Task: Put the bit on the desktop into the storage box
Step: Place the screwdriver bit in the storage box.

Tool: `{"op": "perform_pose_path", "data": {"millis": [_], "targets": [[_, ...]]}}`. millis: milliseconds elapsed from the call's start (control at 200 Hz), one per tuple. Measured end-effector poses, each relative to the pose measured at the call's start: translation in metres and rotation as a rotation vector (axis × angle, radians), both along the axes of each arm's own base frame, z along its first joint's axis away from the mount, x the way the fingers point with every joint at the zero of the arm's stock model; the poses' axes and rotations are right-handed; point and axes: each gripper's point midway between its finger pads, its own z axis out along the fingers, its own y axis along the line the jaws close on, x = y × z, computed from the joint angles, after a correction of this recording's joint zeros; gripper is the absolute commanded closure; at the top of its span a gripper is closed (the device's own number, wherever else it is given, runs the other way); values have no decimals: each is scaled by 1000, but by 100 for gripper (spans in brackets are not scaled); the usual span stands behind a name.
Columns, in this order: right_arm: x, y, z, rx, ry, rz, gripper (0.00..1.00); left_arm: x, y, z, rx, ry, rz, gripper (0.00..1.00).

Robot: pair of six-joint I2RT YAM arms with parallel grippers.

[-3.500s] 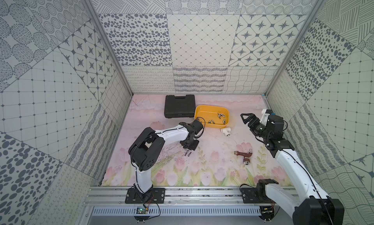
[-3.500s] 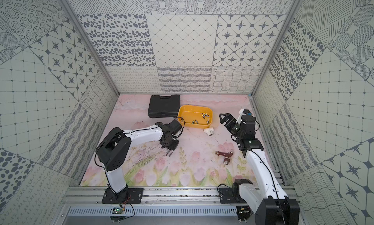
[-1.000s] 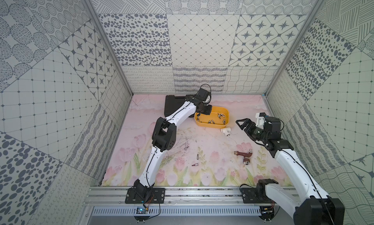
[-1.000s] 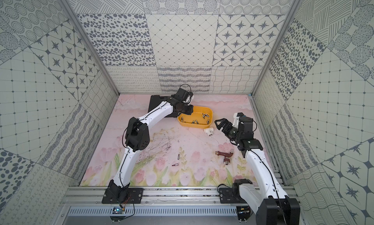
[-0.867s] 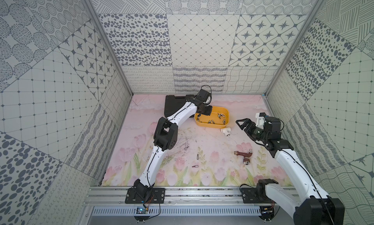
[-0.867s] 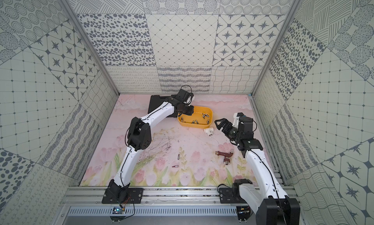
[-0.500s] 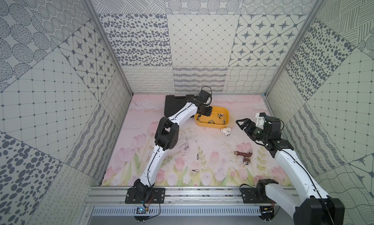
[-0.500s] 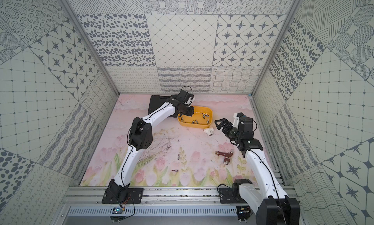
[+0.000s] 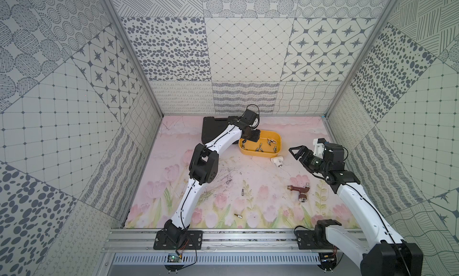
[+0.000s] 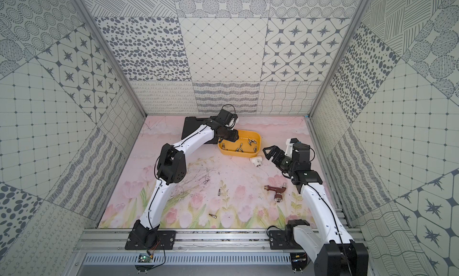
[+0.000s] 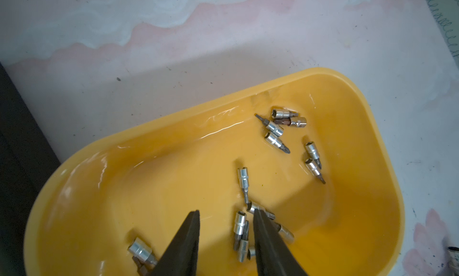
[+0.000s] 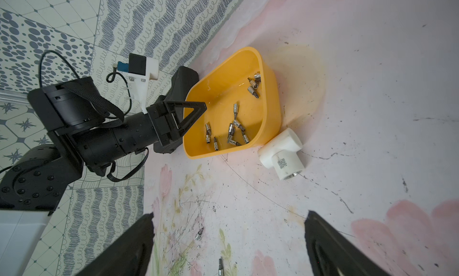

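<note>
**Ana:** Where are the bits?

**Ben:** Most lie loose in the storage box [image 11: 149, 143]. The left jaws hang over its end beside the black case [image 9: 213, 128], parted, with nothing between them. On the table [image 9: 260, 173], one bit [image 10: 219, 192] and a second bit [image 10: 212, 215] lie well apart from the box.

**Ana:** And the right jaws?

**Ben:** Spread wide and empty, near the white pipe tee [image 9: 352, 161].

**Ana:** How would a bit handle?

**Ben:** Probably light, stiff and slick, and apt to roll. It is best pinched across the thicker socket end.

**Ana:** And the surroundings?

**Ben:** A flat, scuffed floral mat, with patterned walls closing in on three sides.
</note>
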Motion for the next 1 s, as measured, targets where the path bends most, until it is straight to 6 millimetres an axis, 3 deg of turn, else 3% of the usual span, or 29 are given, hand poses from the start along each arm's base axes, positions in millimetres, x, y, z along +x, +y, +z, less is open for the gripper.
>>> {"op": "perform_pose_path", "data": {"millis": [195, 435, 700, 870, 1000], "targets": [[-3, 2, -3, -10, 11, 14, 3, -11, 7, 29, -10, -24, -4, 47], [-6, 7, -5, -26, 12, 41, 3, -46, 32, 67, -17, -43, 5, 33], [-8, 18, -5, -72, 9, 90, 3, -92, 76, 99, -56, -62, 64, 26], [-8, 22, -5, -106, 4, 107, 3, -116, 115, 106, -81, -54, 145, 25], [-7, 25, -10, -126, 17, 121, 3, -135, 135, 107, -93, -47, 187, 25]]}}
